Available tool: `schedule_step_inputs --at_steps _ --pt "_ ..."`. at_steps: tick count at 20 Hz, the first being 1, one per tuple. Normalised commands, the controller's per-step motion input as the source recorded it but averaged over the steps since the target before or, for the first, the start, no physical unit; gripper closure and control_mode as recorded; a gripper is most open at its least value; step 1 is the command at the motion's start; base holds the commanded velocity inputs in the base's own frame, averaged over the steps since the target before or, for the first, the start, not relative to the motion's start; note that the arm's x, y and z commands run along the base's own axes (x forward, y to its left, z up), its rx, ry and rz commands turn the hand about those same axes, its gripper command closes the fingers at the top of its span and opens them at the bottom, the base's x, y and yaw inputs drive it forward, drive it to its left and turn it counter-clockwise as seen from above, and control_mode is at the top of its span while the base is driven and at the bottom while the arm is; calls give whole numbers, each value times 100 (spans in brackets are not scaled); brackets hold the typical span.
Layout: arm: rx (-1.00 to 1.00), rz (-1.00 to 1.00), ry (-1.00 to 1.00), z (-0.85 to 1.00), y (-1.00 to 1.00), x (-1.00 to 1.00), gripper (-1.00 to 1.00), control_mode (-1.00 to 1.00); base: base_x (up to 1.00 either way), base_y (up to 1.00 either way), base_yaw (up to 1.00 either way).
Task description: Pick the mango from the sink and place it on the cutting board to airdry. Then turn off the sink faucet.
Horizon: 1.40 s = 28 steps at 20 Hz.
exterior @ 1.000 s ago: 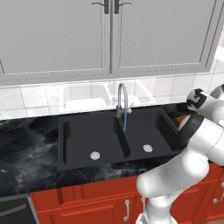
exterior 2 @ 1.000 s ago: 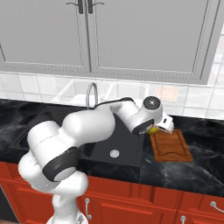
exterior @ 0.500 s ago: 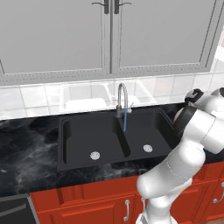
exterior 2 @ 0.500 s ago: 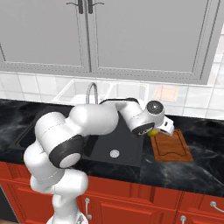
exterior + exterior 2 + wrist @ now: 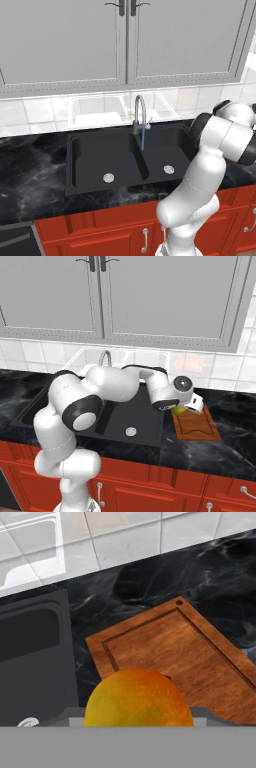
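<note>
A: Where's the mango?

B: Carried at the end of the arm, over the sink-side edge of the cutting board. In the hand view it sits low against the hand, with the board's near corner right behind it.

A: Jaws?

B: Fingers are hidden behind the fruit, so I judge from the carry: the mango hangs clear of board and worktop, so the gripper must be clamped on it.

A: Why held there?

B: It's on the way to the set-down spot. The board lies on the worktop just right of the sink, so the fruit can dry away from the basin. Height looks small; I'd guess more travel comes next, then lowering.

A: Change from half a second ago?

B: In the right base view the wrist has swung a little further toward the board and dipped; the mango now overlaps the board's edge more than the sink rim. Base cameras haven't shifted.

A: Faucet?

B: The sink faucet runs on, thin blue stream into the right basin. Lever untouched, so that step is not yet done.
</note>
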Motion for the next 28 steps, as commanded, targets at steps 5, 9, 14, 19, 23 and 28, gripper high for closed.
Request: schedule_step_inputs --at_steps 5,9,14,19,23,28 --pt "0 0 0 0 -9 0 100 -100 0 0 0" --pt "1 0 0 0 -7 1 100 -100 0 0 0" --pt "0 0 1 -3 -9 6 100 -100 0 0 0" --pt "1 0 6 -15 -4 14 100 -100 0 0 0" --pt "0 0 7 -22 -4 14 100 -100 0 0 0" --pt "0 0 9 -27 -2 16 100 -100 0 0 0"
